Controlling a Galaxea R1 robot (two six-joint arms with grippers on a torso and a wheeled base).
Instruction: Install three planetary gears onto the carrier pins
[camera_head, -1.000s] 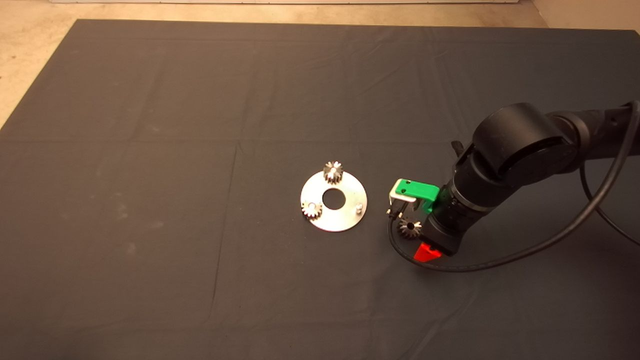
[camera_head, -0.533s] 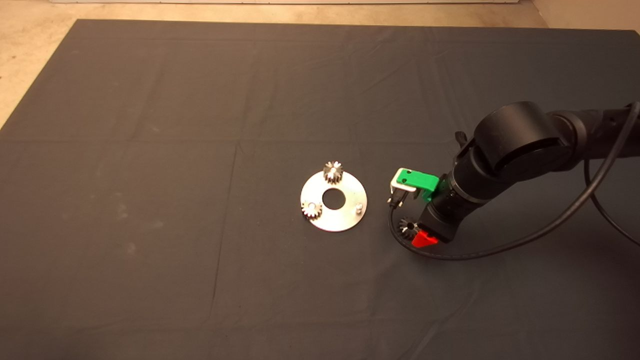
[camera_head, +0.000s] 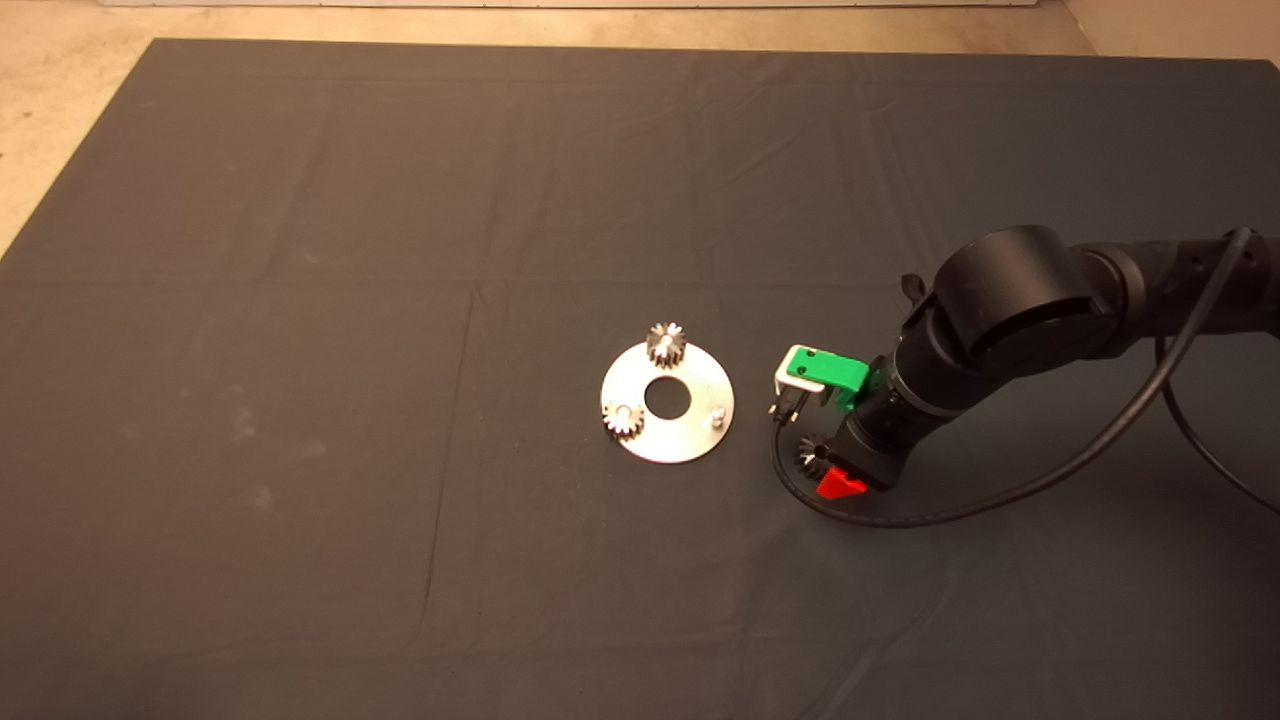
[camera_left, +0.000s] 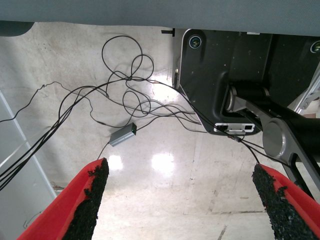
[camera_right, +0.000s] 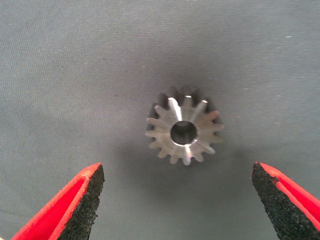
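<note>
Two gears are sitting on pins of the disc mid-mat — the third pin is standing bare. Just right of the disc, the third gear is lying flat on the mat, and the right pincer is hanging over it, fingers spread wide and gripping nothing. Off the counter, the left pincer is gaping over floor cables.
</note>
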